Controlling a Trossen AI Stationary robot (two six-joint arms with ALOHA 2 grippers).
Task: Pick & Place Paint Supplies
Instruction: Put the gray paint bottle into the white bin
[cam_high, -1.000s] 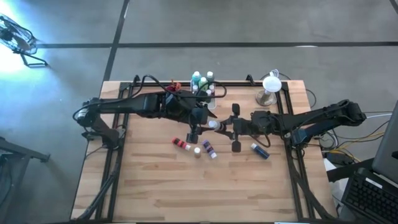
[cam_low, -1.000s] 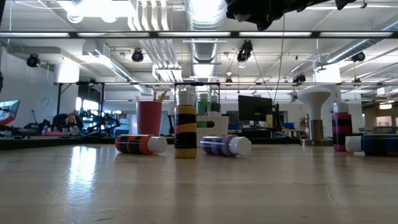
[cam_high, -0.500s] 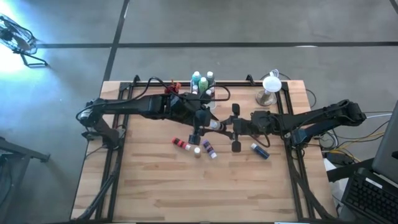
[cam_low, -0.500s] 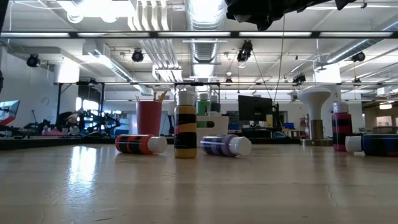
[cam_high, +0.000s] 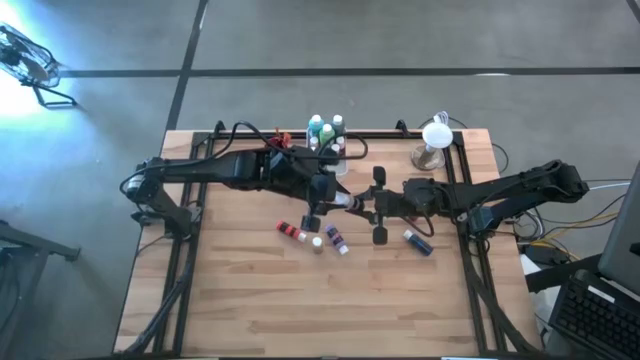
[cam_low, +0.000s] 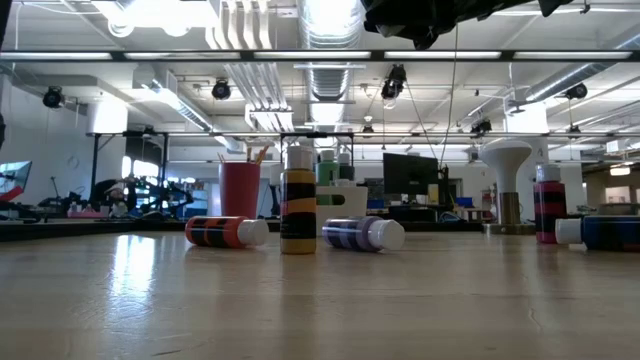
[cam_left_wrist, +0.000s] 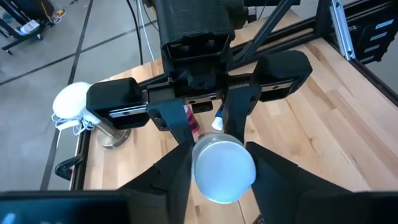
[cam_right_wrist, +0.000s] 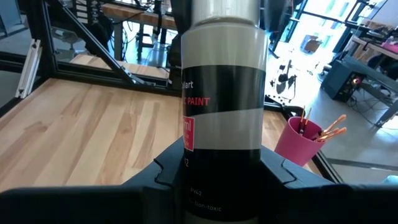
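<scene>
Grey paint bottle (cam_right_wrist: 221, 93) up in the air over the middle of the bench (cam_high: 250, 290), lying sideways between the two arms. Pale grey paint inside, wide black bands, white cap (cam_left_wrist: 224, 171). Clamped by the body in the right gripper (cam_right_wrist: 221, 171). Left gripper (cam_left_wrist: 222, 186) straddling the cap end from the opposite side; can't tell whether it's actually squeezing or just loose around it.

Label: "PAINT" in red capitals, a bit of "...art" above it, a red patch along the side, tiny print lower down ending in "non-toxic". Rest not readable.

Below on the wood: red bottle (cam_low: 225, 231) and purple bottle (cam_low: 362, 234) on their sides, yellow bottle (cam_low: 298, 212) upright between them, blue bottle (cam_low: 600, 232) lying further toward the right arm. More bottles (cam_high: 325, 130) bunched up at one long edge of the bench, next to the magenta cup (cam_right_wrist: 300, 140) with orange brushes (cam_right_wrist: 320, 127) sticking out.

Light butcher-block top, black frame rails. Concrete floor, big open workshop with exposed ducts and strip lights.
</scene>
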